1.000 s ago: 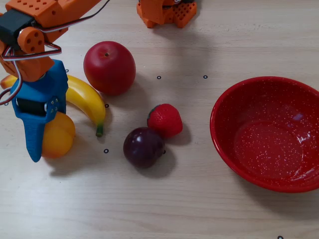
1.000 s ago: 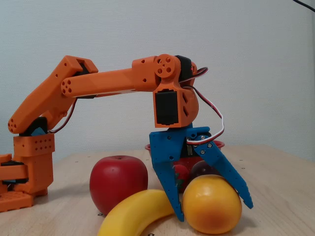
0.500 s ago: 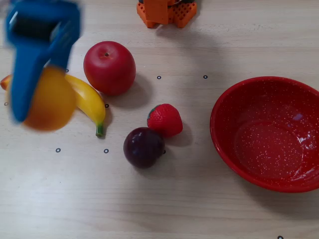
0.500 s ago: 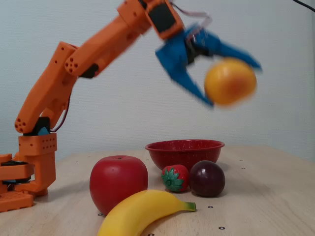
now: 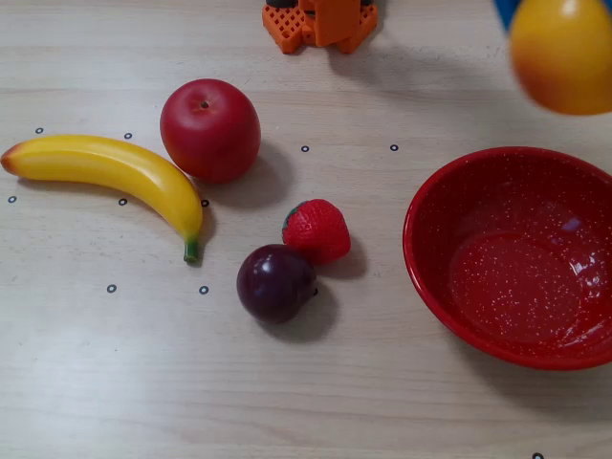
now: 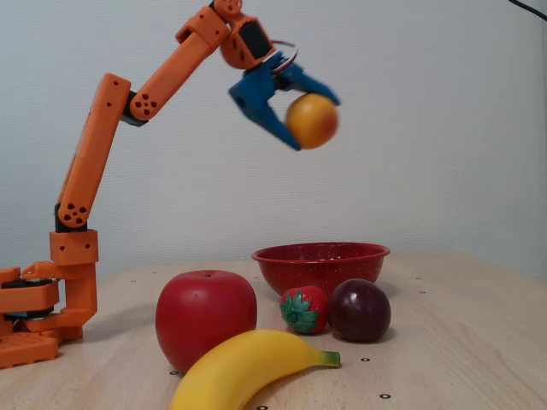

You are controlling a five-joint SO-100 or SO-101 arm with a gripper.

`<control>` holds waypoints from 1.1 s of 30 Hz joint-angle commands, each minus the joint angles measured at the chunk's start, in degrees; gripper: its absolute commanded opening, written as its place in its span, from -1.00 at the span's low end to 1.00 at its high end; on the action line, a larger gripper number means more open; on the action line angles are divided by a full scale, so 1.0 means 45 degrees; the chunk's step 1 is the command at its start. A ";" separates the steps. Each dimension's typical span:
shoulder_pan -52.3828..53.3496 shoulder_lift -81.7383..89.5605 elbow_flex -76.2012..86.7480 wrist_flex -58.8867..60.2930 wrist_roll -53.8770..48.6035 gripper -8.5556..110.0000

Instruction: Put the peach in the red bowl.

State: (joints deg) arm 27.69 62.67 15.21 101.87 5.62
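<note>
My gripper (image 6: 314, 120) with blue fingers is shut on the peach (image 6: 312, 120), a smooth yellow-orange ball, and holds it high in the air in the fixed view. In the overhead view the peach (image 5: 561, 55) is large and blurred at the top right, just beyond the far rim of the red bowl (image 5: 430, 206). The red bowl (image 6: 295, 263) is glossy with white speckles, stands on the table and has nothing in it. Only a blue sliver of the gripper shows in the overhead view.
A red apple (image 5: 209, 129), a banana (image 5: 110, 170), a strawberry (image 5: 316, 230) and a dark purple plum (image 5: 276, 282) lie left of the bowl. The orange arm base (image 5: 320, 23) sits at the table's far edge.
</note>
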 commanded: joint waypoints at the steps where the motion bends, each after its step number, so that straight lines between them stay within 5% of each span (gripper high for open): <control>1: 0.0215 -0.0254 -0.0430 0.0449 -0.0508 -0.85; 12: 0.0234 -0.4102 -0.0996 0.1523 -0.0547 -0.85; 17: 0.0098 -0.4590 -0.0723 0.1738 -0.0293 -0.07; 21: 0.0078 -0.4336 -0.0723 0.1895 -0.0137 0.10; 29: -0.0078 -0.3652 -0.0723 0.1582 0.0059 0.07; 33: -0.0469 -0.2305 -0.0215 0.1211 -0.0293 -0.49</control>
State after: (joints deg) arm 28.48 38.67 15.38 102.66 4.66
